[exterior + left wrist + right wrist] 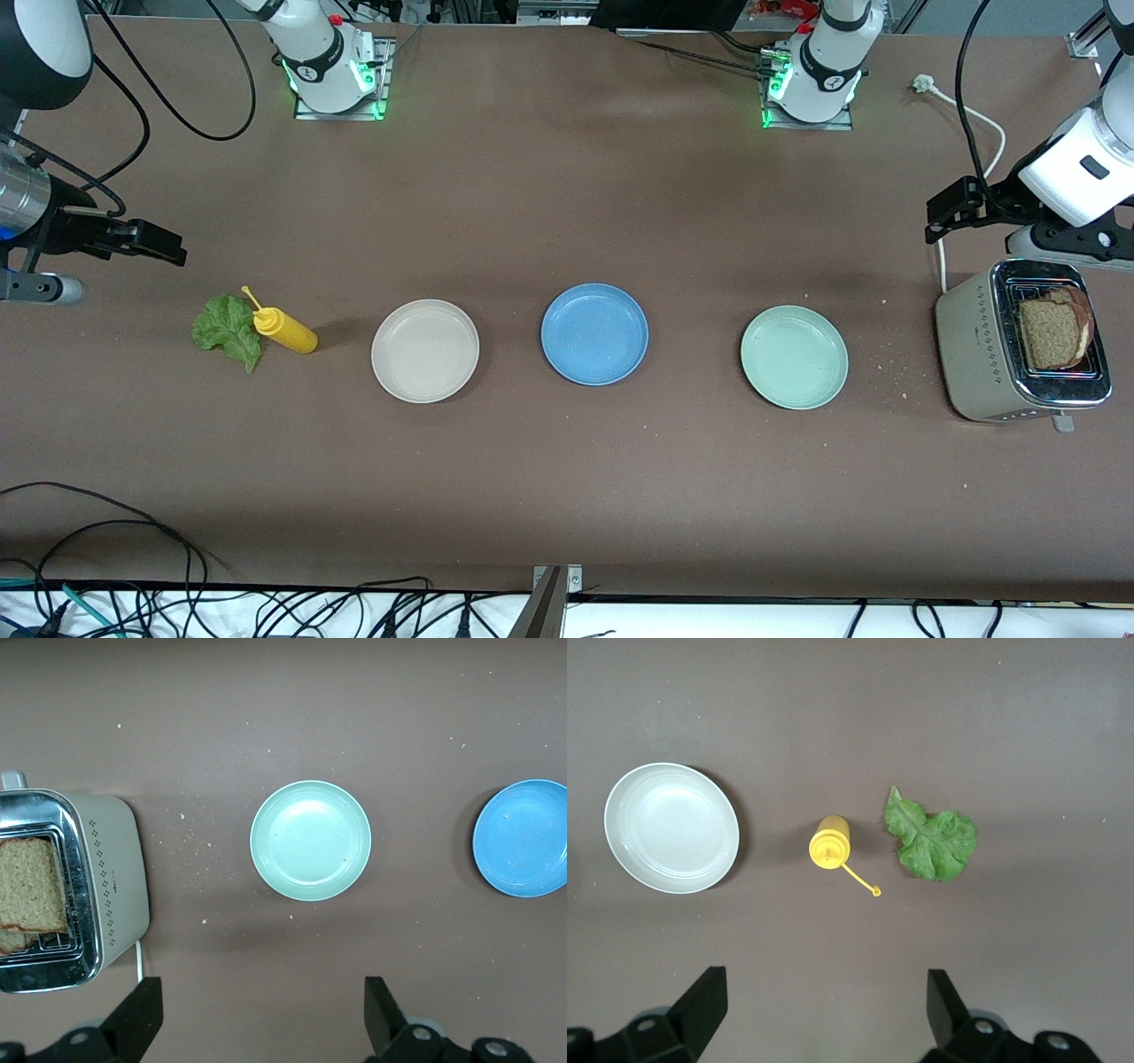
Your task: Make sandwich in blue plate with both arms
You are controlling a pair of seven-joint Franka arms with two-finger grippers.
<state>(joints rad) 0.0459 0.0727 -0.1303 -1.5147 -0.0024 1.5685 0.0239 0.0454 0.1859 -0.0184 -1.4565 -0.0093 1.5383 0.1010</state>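
- The brown table point(567, 496) carries everything, with my two arms based along one edge.
- A toaster point(974, 354) stands at my left arm's end, two slices of brown bread point(1054, 332) upright in its slots.
- My left gripper point(952, 208) hangs with fingers spread wide over the table by the toaster, holding nothing.
- My right gripper point(155, 244) hangs over the other end, fingers likewise spread and empty.
- Three plates lie in a row: the beige plate point(425, 390) toward my right arm's end, the blue plate point(594, 377) in the middle and bare, the mint-green plate point(795, 399) toward the toaster.
- The lettuce leaf point(226, 330) lies flat, near a yellow squeeze bottle point(285, 330) standing upright.
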